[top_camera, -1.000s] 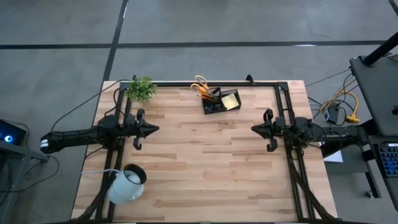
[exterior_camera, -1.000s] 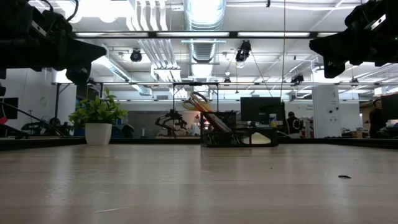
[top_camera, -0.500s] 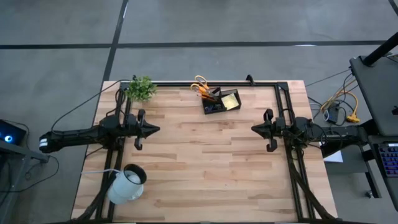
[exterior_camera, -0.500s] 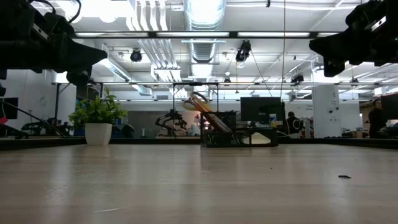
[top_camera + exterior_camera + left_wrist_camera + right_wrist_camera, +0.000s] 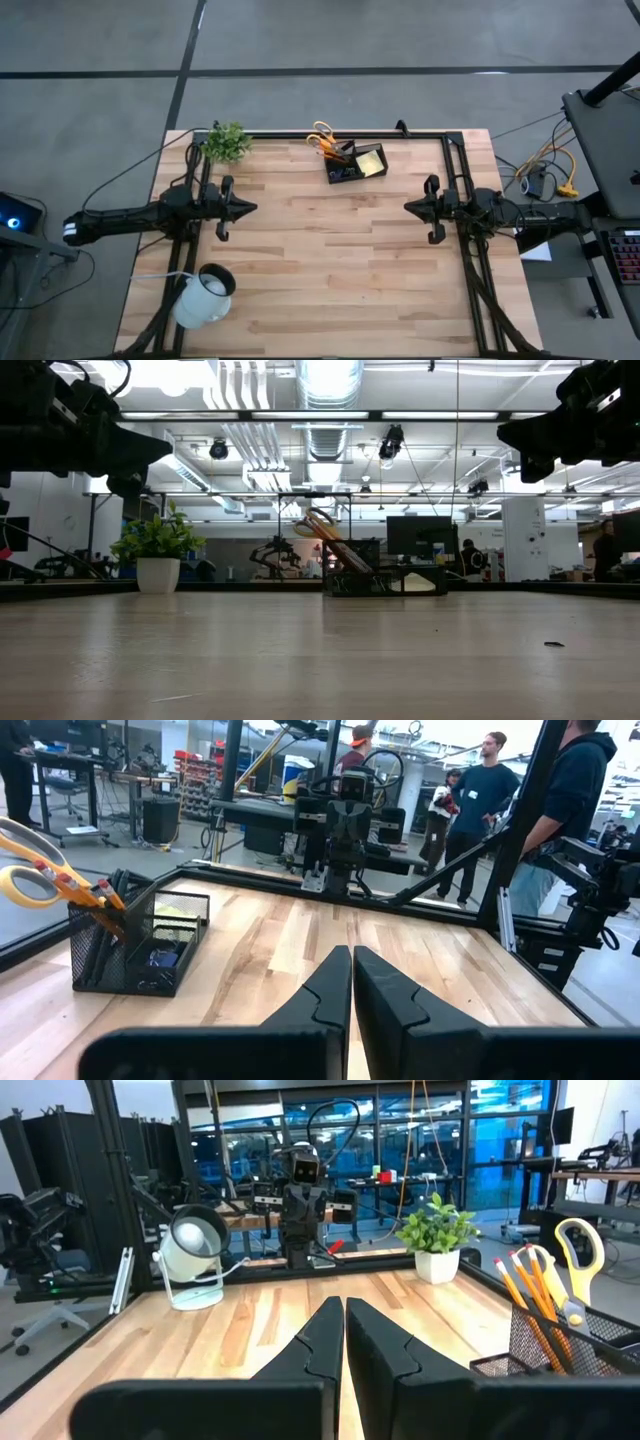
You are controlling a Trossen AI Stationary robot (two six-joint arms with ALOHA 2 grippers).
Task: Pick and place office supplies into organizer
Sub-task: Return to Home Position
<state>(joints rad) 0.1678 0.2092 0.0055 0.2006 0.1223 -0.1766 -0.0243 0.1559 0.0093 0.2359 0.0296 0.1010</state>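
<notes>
Two table [image 5: 330, 285] sides hold left gripper [image 5: 250, 208] and right gripper [image 5: 408, 206], closed

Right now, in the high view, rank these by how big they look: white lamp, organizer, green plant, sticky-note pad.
1. White lamp.
2. Organizer.
3. Green plant.
4. Yellow sticky-note pad: smallest, sitting inside the organizer.

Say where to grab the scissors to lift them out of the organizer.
Take the scissors by one yellow handle loop, jaws coming down from above. Blades are sunk in the organizer; only the handles stick out, tilted past its corner nearest the plant. Likely lift along that tilt.
</notes>
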